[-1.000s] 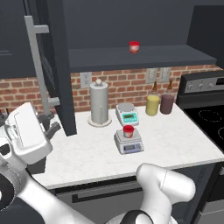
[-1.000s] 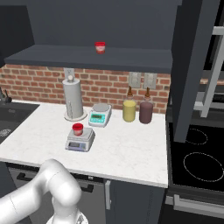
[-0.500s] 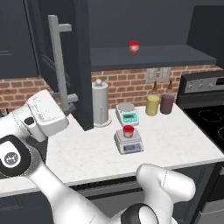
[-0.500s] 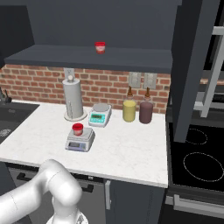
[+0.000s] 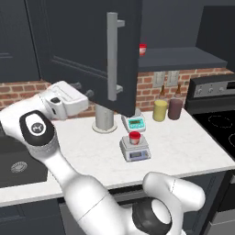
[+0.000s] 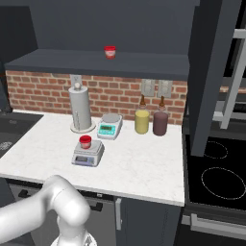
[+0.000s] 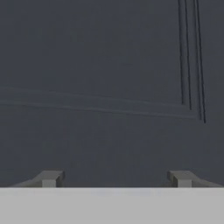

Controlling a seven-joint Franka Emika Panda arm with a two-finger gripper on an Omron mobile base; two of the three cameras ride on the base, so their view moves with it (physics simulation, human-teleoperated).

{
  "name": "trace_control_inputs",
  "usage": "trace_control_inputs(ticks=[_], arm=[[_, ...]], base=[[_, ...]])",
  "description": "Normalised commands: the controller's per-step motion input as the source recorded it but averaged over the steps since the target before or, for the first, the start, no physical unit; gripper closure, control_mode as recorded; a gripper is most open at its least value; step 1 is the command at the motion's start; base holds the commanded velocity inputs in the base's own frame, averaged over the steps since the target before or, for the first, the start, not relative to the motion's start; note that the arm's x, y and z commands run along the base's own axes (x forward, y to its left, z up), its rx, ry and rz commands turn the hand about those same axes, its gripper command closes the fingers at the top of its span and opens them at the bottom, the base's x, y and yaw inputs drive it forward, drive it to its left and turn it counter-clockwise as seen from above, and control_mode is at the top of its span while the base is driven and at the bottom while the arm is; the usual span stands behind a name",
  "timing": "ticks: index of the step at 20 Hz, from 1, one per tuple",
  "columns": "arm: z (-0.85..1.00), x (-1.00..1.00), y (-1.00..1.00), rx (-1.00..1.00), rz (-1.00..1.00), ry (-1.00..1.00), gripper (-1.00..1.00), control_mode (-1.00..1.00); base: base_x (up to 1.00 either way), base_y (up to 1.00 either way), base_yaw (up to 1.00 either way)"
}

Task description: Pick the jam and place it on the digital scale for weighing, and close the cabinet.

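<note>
At the upper wall units of a brick-backed kitchen, the cabinet [image 5: 87, 50] door stands part-swung, the arm's gripper [image 5: 83, 90] against its panel, fingers spread wide and holding nothing. Below on the counter, the jam [image 5: 134, 137] already sits on the digital scale [image 5: 135, 149]. Closing appears to be the step in hand; the next move likely calls for pushing the door fully shut.

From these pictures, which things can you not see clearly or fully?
- Shelf jar: left base view, half hidden behind the cabinet door.
- Scale display: right base view, digits too small to read.
- Tool: hand view, tips cut off at the bottom; whether they touch the door is unclear.
- Right door: right base view, cut off by the top edge.
</note>
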Motion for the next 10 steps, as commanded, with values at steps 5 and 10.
trace_control_inputs(ticks=[5, 10], arm=[[0.00, 0.59, -0.51, 0.09, 0.11, 0.05, -1.00, -1.00], [0.00, 0.56, -0.55, 0.07, 0.15, 0.02, -1.00, -1.00]], base=[[0.00, 0.00, 0.00], [0.00, 0.00, 0.00]])
